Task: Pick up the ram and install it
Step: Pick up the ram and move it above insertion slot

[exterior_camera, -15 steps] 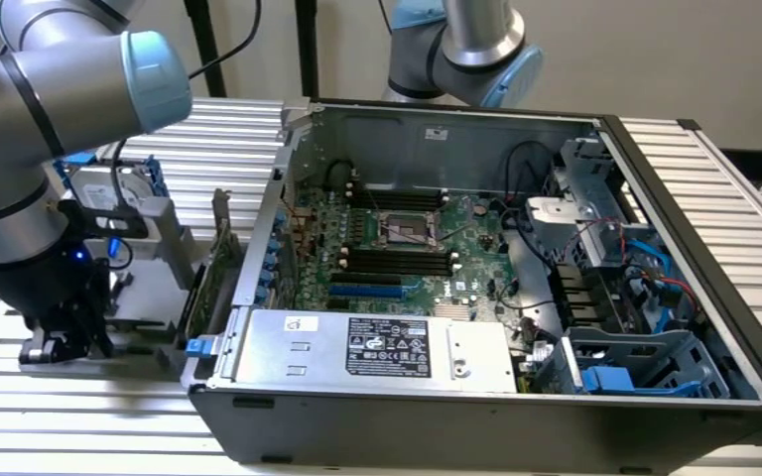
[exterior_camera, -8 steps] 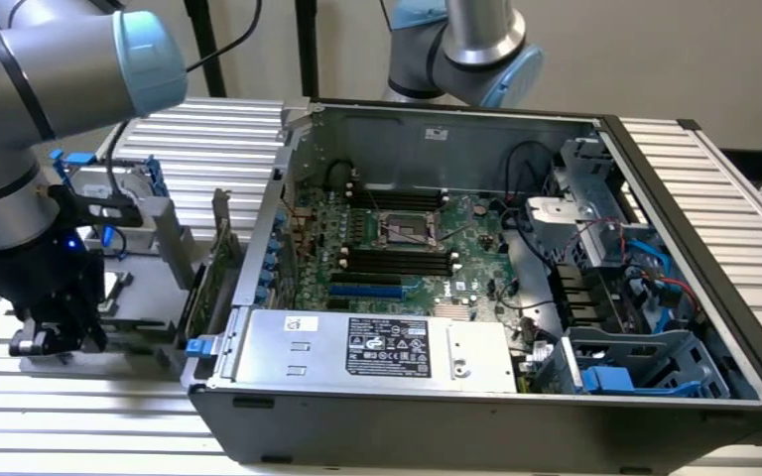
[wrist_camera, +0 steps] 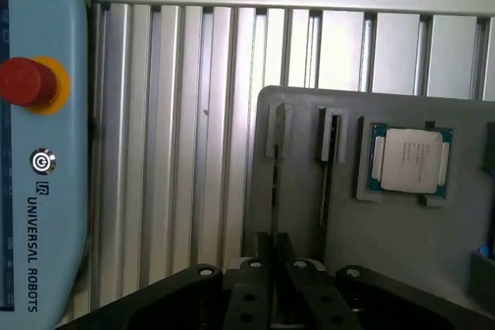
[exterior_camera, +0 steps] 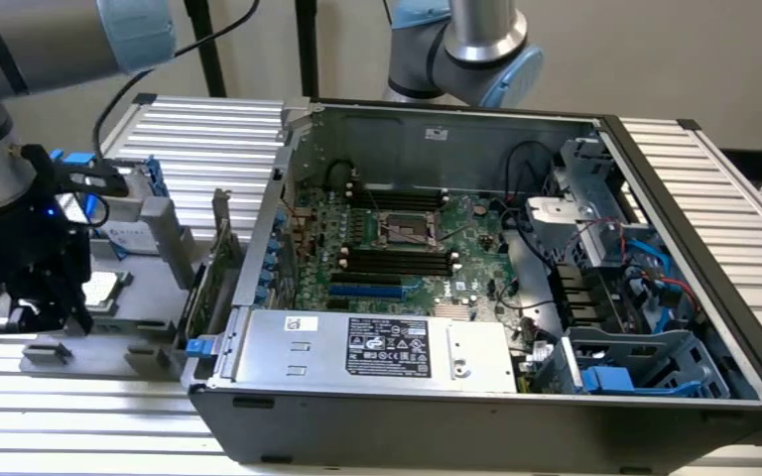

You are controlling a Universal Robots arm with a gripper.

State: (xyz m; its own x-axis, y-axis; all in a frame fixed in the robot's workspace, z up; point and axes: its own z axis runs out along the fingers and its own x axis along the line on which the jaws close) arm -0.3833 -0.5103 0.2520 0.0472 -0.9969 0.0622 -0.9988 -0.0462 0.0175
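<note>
Wrist view: your claw [wrist_camera: 274,251] pinched narrow on the ram [wrist_camera: 275,191].
You see the ram edge-on, a thin dark strip held above the grey holder [wrist_camera: 303,191] on the ribbed worktop [wrist_camera: 178,152]; the claw seems closed on its near end. The silver processor [wrist_camera: 408,160] lies in its own recess of that holder, apart from the ram.

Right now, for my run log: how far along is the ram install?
Done: the tool sits at the gray holder. In hand: its jaws look shut on the edge-on ram, already lifted from its holder slot. Left: the carry and seating it in the black slots, which look empty.
</note>
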